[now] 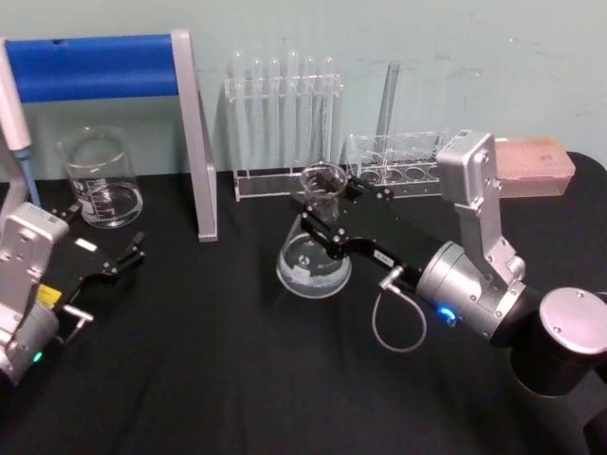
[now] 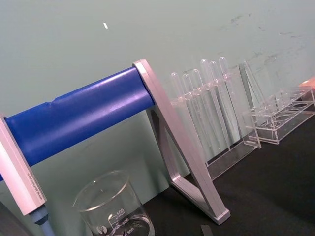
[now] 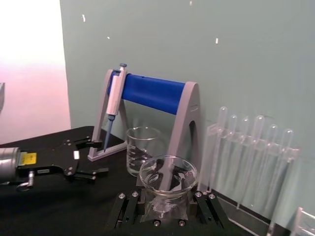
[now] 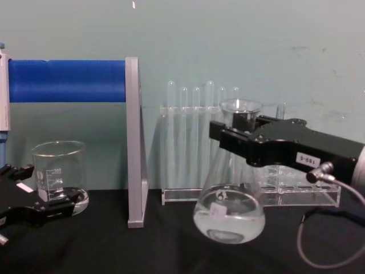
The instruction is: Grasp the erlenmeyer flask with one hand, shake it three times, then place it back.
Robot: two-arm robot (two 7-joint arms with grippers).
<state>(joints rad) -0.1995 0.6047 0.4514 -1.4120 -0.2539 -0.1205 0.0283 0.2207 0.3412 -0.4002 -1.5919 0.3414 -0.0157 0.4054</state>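
The erlenmeyer flask is clear glass with a little liquid in its wide base. It sits mid-table and leans slightly, and its base looks just off the black cloth. My right gripper is shut on the flask's neck just under the flared rim. The right wrist view looks down past the flask rim, with black fingers on both sides of the neck. My left gripper rests open at the table's left, close to the beaker and holding nothing.
A glass beaker stands at the back left under a blue-barred pipette stand. A test tube rack, a second clear rack and a pink box line the wall behind the flask.
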